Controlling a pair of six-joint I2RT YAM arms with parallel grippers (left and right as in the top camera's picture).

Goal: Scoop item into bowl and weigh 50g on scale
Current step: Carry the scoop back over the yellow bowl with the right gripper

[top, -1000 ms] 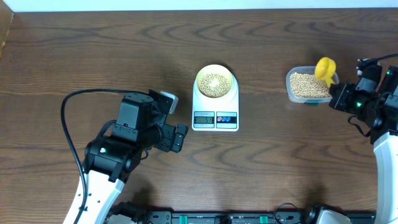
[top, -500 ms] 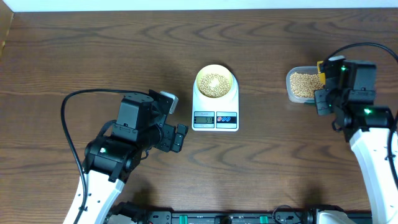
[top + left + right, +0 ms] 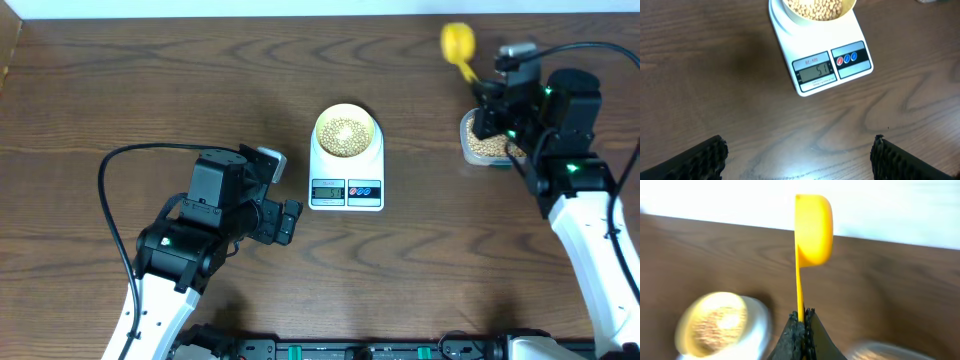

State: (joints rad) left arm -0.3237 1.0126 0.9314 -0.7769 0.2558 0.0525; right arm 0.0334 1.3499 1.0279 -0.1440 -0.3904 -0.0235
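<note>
The pale-yellow bowl [image 3: 347, 130] full of tan beans [image 3: 345, 135] stands on the white scale [image 3: 346, 185]; the left wrist view shows the scale [image 3: 822, 70] with its display reading about 51. My right gripper [image 3: 484, 95] is shut on the handle of a yellow scoop [image 3: 457, 42], held raised over the table left of the clear tub. In the right wrist view the scoop [image 3: 813, 229] sticks up from my shut jaws [image 3: 802, 316], with the bowl [image 3: 717, 322] blurred at lower left. My left gripper [image 3: 290, 220] is open and empty, left of the scale.
A clear plastic tub [image 3: 488, 145] of beans sits at the right, partly under my right arm. A black cable [image 3: 110, 180] loops left of the left arm. A black rail runs along the front table edge.
My right arm has swung up and to the left, carrying the yellow scoop from over the tub to above the table behind it. The left arm has not moved.
</note>
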